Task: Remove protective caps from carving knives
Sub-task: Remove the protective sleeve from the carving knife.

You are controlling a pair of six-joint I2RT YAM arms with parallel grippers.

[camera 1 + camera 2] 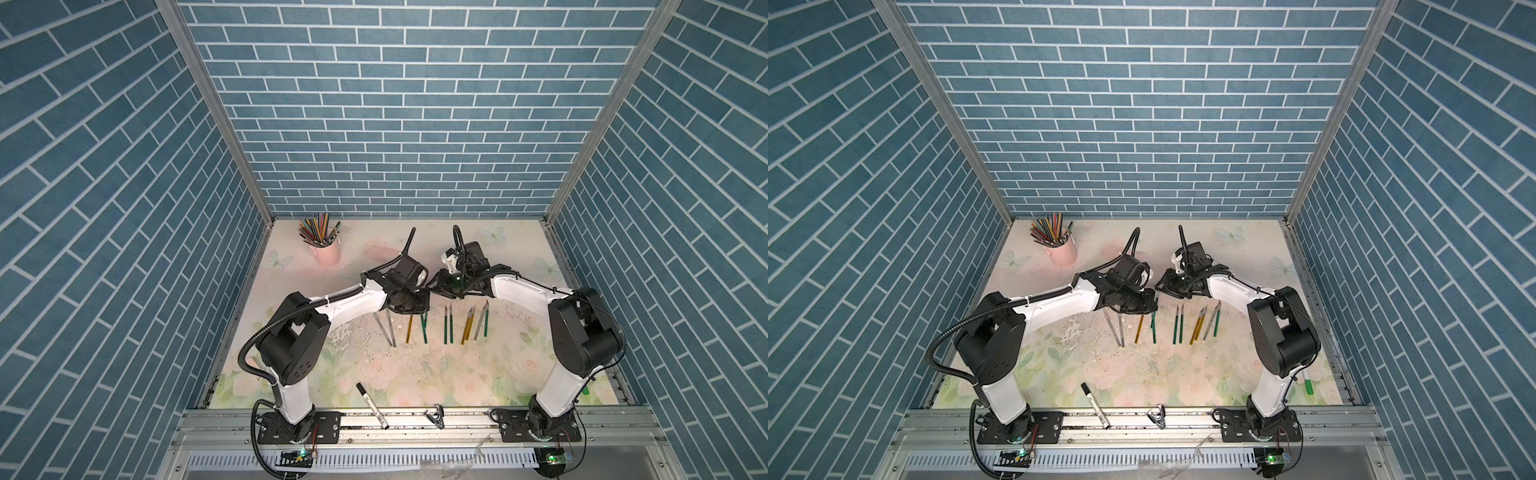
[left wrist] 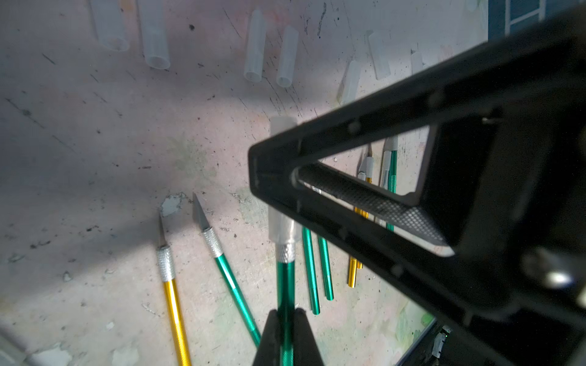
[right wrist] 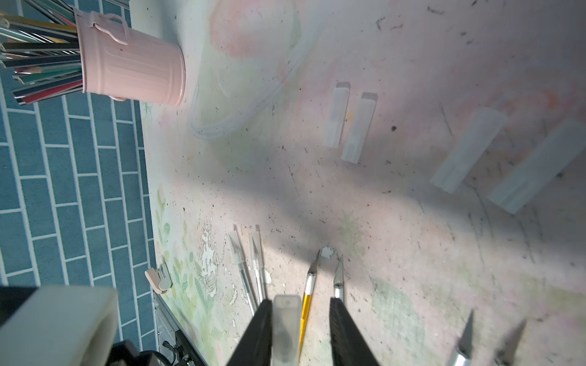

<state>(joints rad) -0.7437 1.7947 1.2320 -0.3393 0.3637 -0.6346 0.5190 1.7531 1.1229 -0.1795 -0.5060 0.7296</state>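
1. A pink ribbed metal cup (image 1: 328, 251) stands at the far left of the floral table mat (image 1: 374, 374). It is packed with coloured pencils (image 1: 318, 228).
2. The left gripper (image 2: 285, 313) is clamped on the metallic green handle of one carving knife (image 2: 285, 285), which it holds above the mat between the two arms.
3. A translucent whitish plastic cap (image 2: 282, 228) sits over that knife's blade tip. The right gripper (image 3: 301, 301) straddles it with jaws apart (the cap lies against one finger, with a gap at the other).
4. The other carving knives (image 1: 445, 328), green, gold and silver-grey, lie in a loose row on the mat below the grippers. Two silver-grey ones (image 3: 255, 253) wear caps.
5. Loose caps (image 3: 358, 126) lie on the mat beyond the blade tips, apart from the knives.
6. A black-capped white marker pen (image 1: 372, 405) lies across the mat's near edge and the rail, and a black clip (image 1: 434, 417) rests on the rail.
7. Only the wrist views show the loose caps; in both top views they are too faint to make out. In the left wrist view the right gripper's black frame hides part of the row. A green-capped pen (image 1: 1308, 384) shows in a top view, beside the right arm.
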